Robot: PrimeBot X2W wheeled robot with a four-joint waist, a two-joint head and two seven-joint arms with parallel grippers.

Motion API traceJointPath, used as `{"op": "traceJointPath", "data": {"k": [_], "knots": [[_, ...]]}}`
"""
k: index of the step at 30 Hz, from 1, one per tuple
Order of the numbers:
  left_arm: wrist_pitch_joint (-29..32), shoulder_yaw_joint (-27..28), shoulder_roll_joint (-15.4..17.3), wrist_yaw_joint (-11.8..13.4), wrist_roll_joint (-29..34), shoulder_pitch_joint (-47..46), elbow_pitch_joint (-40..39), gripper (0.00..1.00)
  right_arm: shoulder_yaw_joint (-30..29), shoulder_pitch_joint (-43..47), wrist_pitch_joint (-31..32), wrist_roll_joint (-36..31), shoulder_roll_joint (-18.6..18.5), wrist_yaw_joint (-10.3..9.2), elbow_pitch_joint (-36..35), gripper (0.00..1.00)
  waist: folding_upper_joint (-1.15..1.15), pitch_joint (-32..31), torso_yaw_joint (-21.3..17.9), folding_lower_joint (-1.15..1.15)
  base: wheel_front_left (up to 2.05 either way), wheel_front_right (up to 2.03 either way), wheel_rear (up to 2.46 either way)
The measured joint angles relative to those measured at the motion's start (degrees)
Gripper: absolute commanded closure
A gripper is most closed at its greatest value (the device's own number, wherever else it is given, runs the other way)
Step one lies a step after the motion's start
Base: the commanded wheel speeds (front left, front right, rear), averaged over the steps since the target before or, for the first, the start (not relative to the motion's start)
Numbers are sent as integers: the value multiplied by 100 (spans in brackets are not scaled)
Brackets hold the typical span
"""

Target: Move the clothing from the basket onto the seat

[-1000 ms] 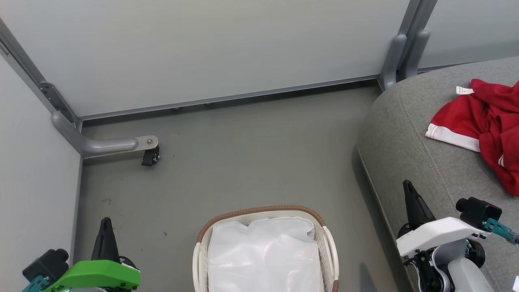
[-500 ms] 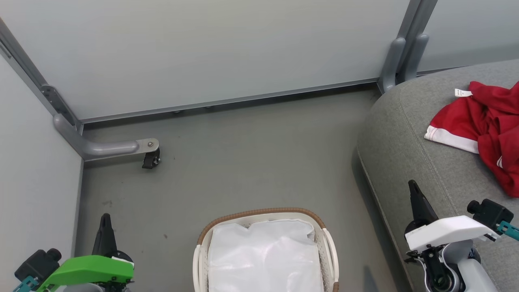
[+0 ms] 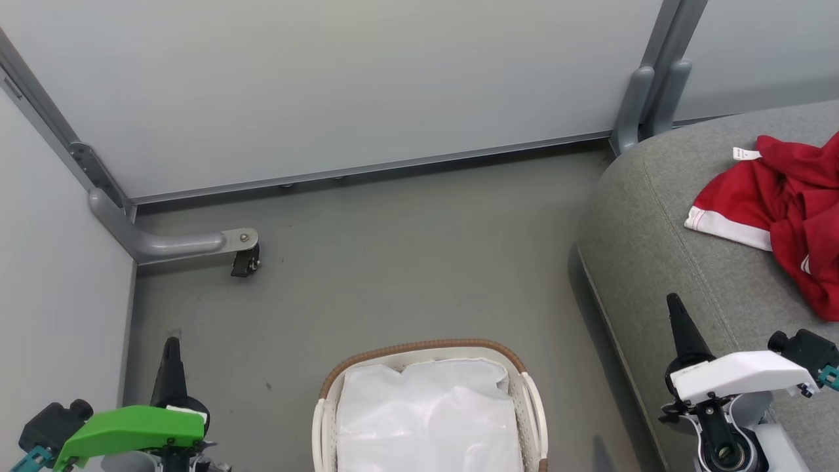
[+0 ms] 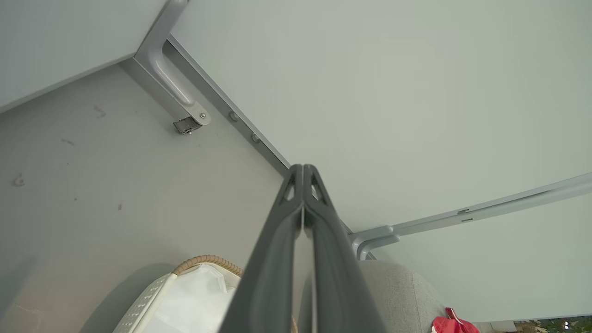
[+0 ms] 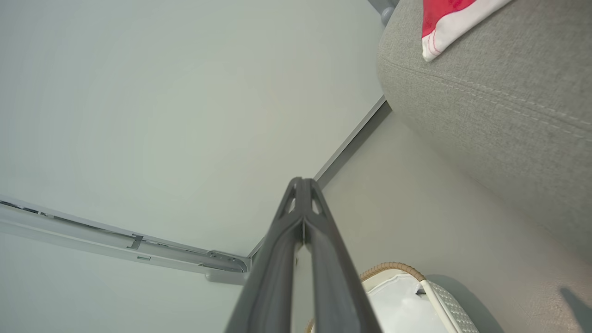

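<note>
Lying apart from jaws: clothing point(image 3: 783, 193)

The grey floor point(image 3: 393, 262) carries the basket point(image 3: 419, 345) at the near middle, with a white liner sheet point(image 3: 426, 419) lying in it. The seat point(image 3: 655, 216) stands on the floor at the right, apart from the basket. The clothing point(image 3: 786, 196) lies crumpled on the seat's far right part, its white hem band turned left. A partition foot point(image 3: 244, 261) rests on the floor, far left.
</note>
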Motion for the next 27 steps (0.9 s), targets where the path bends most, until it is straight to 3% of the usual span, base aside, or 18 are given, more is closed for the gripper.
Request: {"op": "traceJointPath", "data": {"k": [27], "knots": [[400, 27, 7, -12, -1535, -91, -169, 100, -167, 41, 410, 1579, -10, 0, -160, 100, 0, -122, 1, 0, 0, 0, 0]]}}
